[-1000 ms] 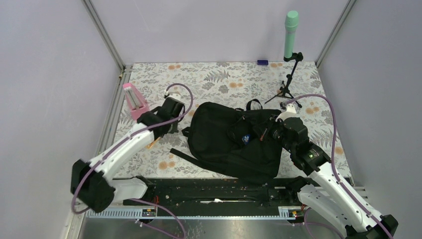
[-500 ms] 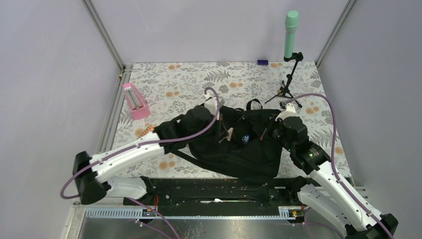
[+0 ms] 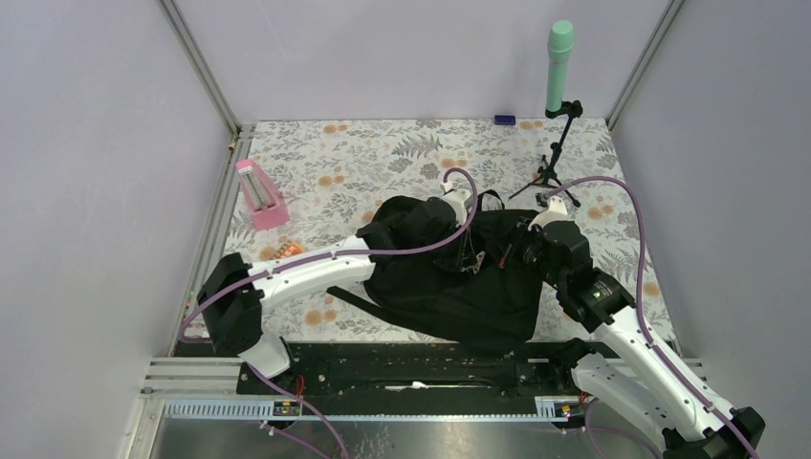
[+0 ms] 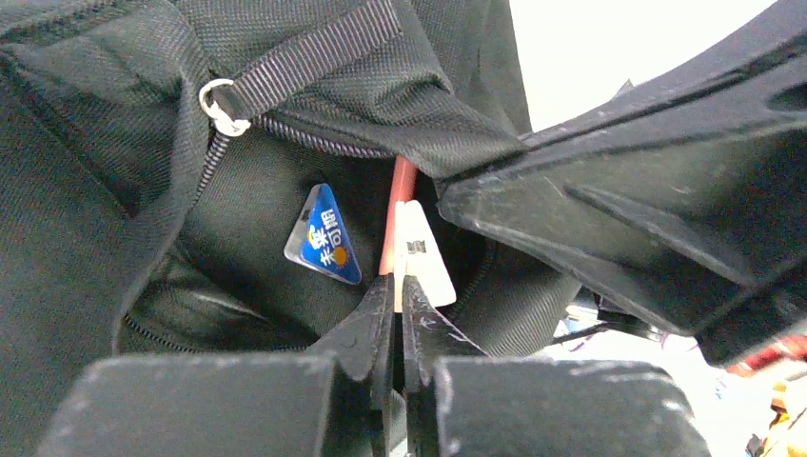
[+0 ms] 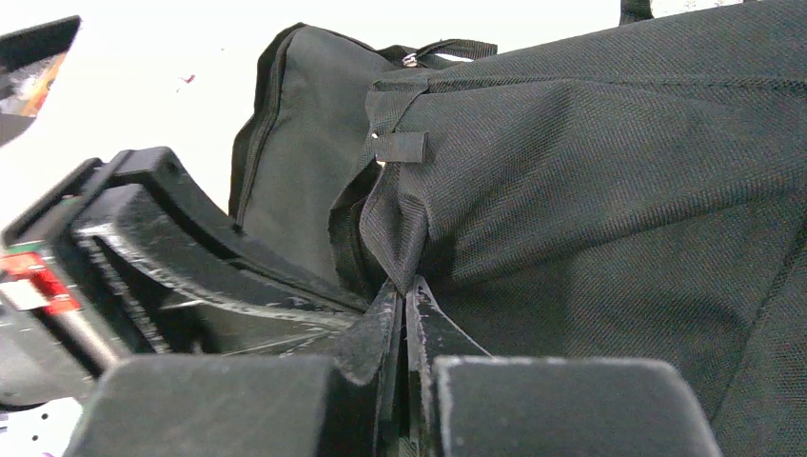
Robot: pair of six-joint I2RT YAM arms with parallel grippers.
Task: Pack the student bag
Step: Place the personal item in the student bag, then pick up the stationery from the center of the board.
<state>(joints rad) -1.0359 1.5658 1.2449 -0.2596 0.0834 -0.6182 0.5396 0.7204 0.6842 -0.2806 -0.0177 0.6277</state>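
Note:
The student bag (image 3: 440, 282) is a large black backpack lying mid-table. In the left wrist view its pocket gapes open beside a blue triangular label (image 4: 325, 236) and a zip ring (image 4: 221, 100). My left gripper (image 4: 397, 281) is shut on a thin red and white pen-like item (image 4: 404, 224), whose far end points into the open pocket. From above, this gripper (image 3: 469, 251) hangs over the bag's upper middle. My right gripper (image 5: 403, 290) is shut on a fold of the bag's fabric (image 5: 400, 228) at the pocket edge, and from above it (image 3: 516, 251) sits at the bag's right side.
A pink holder (image 3: 258, 193) stands at the left, with small orange items (image 3: 284, 251) below it. A green cylinder (image 3: 558, 57) on a small black tripod (image 3: 553, 172) stands at the back right. A small blue item (image 3: 504, 120) lies by the back wall.
My left arm has swung from beside the pink holder rightward over the bag, bringing the held item to the pocket opening. My right gripper has kept its hold on the bag.

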